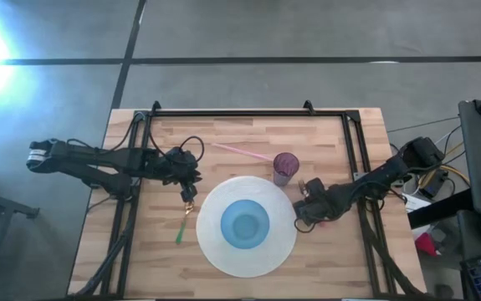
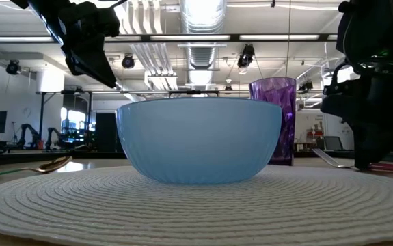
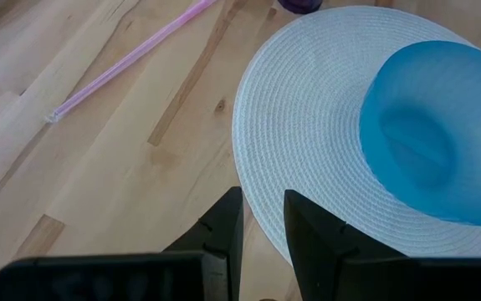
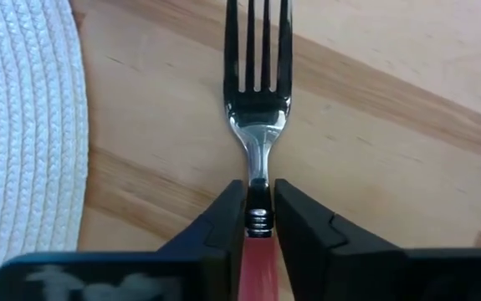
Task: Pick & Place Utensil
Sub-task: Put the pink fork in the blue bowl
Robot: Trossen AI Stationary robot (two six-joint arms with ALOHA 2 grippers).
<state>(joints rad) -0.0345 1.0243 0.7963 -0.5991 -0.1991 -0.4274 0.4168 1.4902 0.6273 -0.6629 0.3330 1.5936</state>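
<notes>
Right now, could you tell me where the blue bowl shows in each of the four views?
High view: blue bowl at the centre of the white placemat.
Low view: bowl fills the middle, on the mat.
Left wrist view: bowl on the mat.
Right wrist view: not shown.
Shared landmark: the placemat.

Bare bench [image 1: 248, 130] lies open along the far edge, crossed only by the pink straw [image 1: 242, 152]. The white placemat [image 1: 217, 251] with its blue bowl [image 1: 245, 224] fills the middle; the purple cup [image 1: 285, 166] stands just beyond it.
</notes>
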